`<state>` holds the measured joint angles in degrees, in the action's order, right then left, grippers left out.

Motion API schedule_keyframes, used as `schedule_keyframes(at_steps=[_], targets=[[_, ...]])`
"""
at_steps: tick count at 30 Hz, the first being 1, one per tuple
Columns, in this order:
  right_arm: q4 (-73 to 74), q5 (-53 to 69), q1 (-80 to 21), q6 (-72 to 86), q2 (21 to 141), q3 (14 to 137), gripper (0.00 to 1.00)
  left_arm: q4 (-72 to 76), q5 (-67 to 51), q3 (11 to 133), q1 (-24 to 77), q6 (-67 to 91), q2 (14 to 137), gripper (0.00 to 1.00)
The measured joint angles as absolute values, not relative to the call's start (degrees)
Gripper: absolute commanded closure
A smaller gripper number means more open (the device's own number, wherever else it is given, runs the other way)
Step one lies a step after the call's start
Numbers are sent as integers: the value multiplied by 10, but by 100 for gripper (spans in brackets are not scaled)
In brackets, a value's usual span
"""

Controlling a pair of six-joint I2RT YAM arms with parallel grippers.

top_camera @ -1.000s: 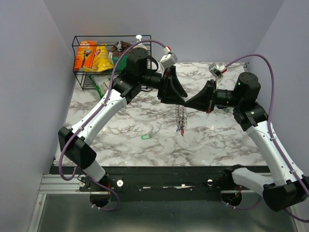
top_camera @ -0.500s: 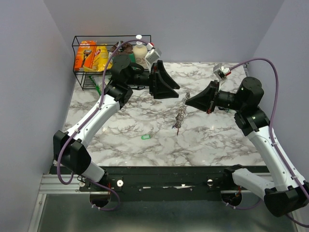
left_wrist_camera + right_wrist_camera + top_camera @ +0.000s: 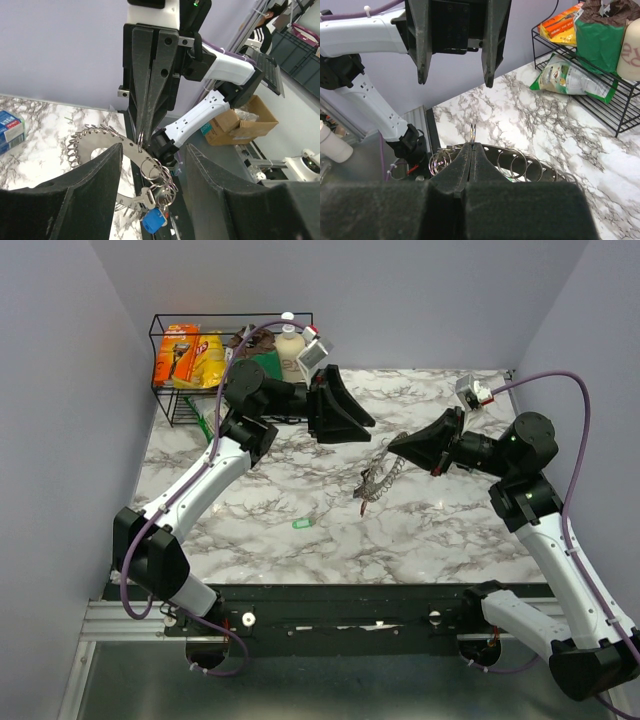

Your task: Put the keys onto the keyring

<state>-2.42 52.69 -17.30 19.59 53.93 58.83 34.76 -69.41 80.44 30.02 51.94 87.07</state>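
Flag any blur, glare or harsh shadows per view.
Top external: sharp, evenly lit, only soft shadows on the white marble table. Left wrist: black left end effector blurred near the lens, grey spiky metal keyring crisp. Right wrist: black right end effector blurred, green snack packet sharp.

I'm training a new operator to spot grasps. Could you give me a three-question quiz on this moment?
1. True or false: the left tool is open.
2. What holds the keyring? A) left tool B) right tool C) nothing
3. Fill in: the loose key on the table is ___.
Key: 1 true; 2 B; 3 green.
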Motion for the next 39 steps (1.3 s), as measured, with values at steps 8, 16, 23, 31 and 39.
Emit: schedule_keyframes(at_steps=[8,16,23,31,39], targets=[[-31,521,-173,197,539,587,99,93,-663,875,330,333,879,44],[-34,521,-173,200,539,583,99,-3,-648,883,337,260,890,52],[-34,520,-173,200,539,580,99,-29,-647,884,346,240,902,53],[-35,519,-173,200,538,579,99,-13,-652,885,347,243,902,52],[-42,519,-173,200,538,578,99,13,-662,885,348,253,902,65]])
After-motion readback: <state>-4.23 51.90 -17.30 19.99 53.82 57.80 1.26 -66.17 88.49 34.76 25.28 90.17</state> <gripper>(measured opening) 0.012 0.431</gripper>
